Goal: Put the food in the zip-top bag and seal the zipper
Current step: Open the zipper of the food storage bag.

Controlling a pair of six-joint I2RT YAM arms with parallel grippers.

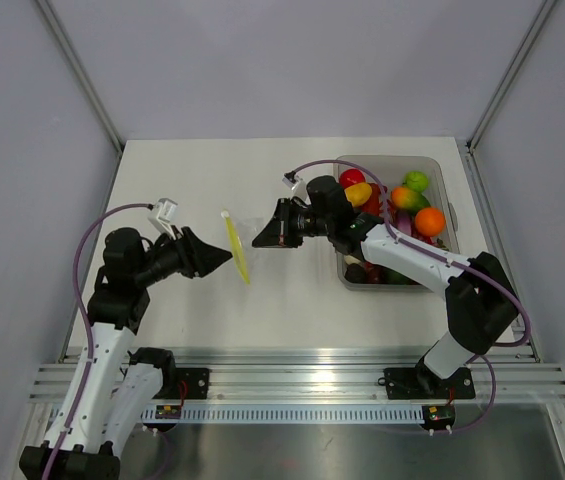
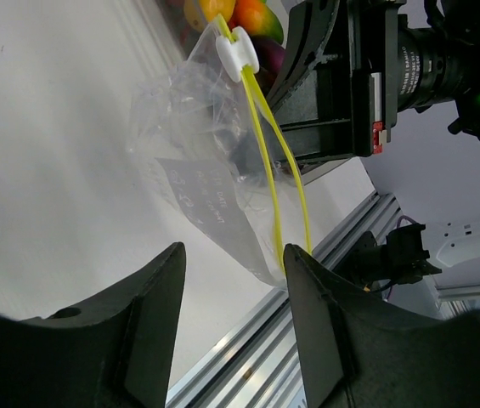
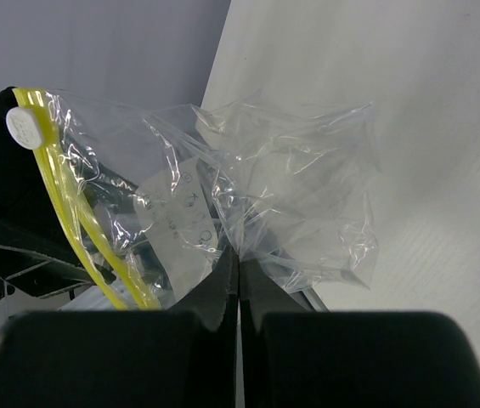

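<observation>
While right end effector (image 3: 238,265) pinches zip-top bag (image 3: 273,195) — bin (image 1: 387,160) nearby.

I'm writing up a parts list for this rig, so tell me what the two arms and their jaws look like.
The left arm and right arm both have white links joined by black joints, ending in black wedge-shaped jaws. A purple cable loops along each arm.
</observation>
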